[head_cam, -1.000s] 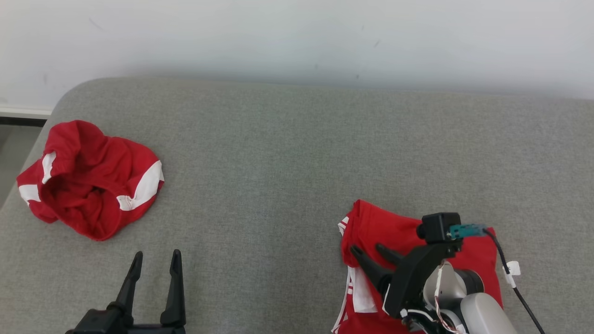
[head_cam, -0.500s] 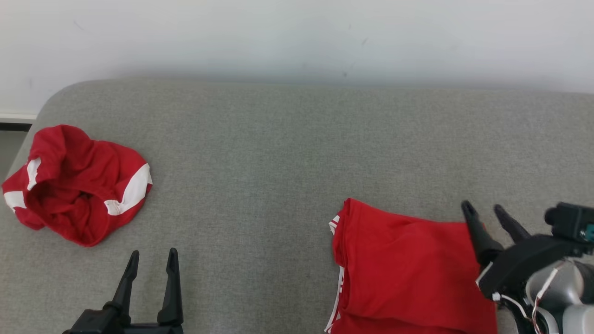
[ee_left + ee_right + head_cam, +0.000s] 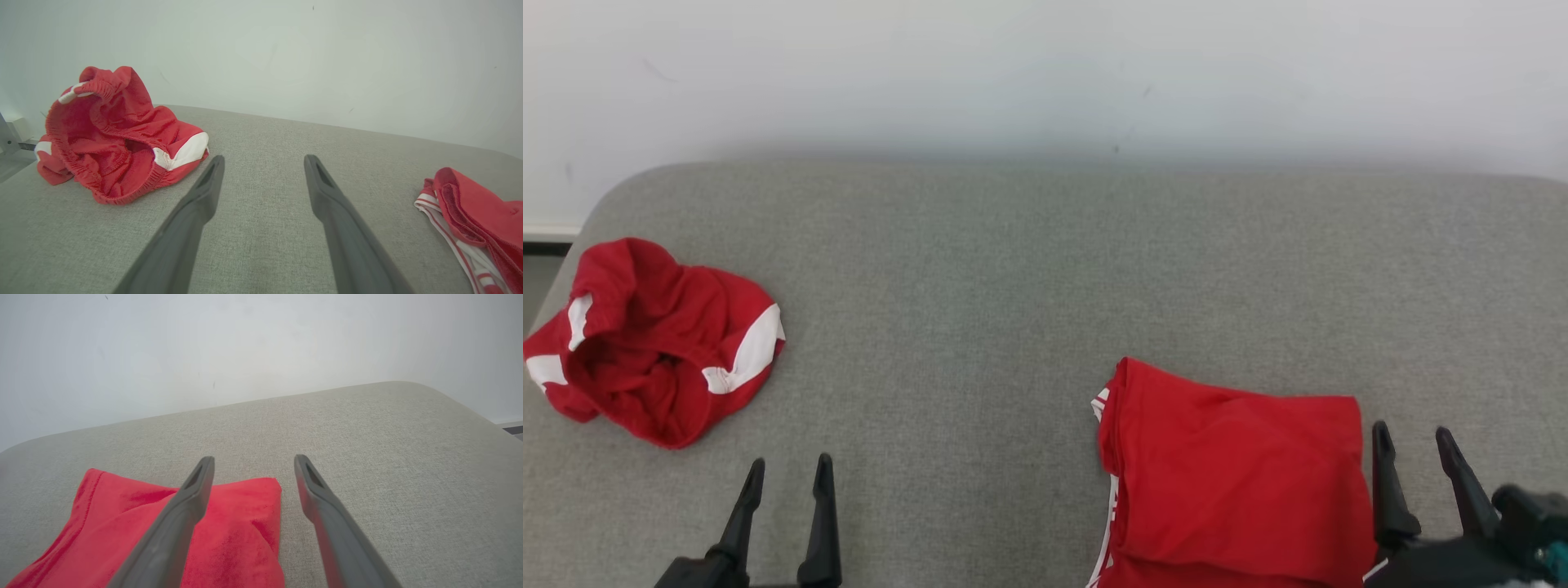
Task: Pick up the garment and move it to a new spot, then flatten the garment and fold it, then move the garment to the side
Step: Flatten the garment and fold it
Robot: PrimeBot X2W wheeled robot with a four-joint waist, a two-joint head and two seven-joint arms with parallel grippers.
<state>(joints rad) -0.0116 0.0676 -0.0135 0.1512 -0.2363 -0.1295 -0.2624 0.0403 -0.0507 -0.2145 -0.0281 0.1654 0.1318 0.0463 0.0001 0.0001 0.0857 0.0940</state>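
Both pincers are released and empty. Left gripper [image 3: 791, 460] is held level well above the grey woven upholstered surface [image 3: 1013, 269], fingers splayed, aimed at bare cloth. Right gripper [image 3: 1411, 429] sits just beside the right edge of the folded red fabric garment [image 3: 1241, 482], not touching it as far as the head view shows. That piece lies flat at the near right.

The crumpled red fabric shorts with white side panels [image 3: 654, 343] lie in a heap at the far left, near the surface's edge and well apart from both grippers. I'd judge that's your next item.

Handling: light, limp knit with no stiffness, so it will sag and trail from any single pinch. Probably grippy on the woven surface rather than slippery, so lift, don't drag.

Take the gathered elastic waistband [image 3: 135, 191]. It's the thickest, most pinchable part, and it stands up off the surface in the left wrist view. A two-point hold along the band should open it for flattening. Avoid the bunched middle or you'd catch several layers.
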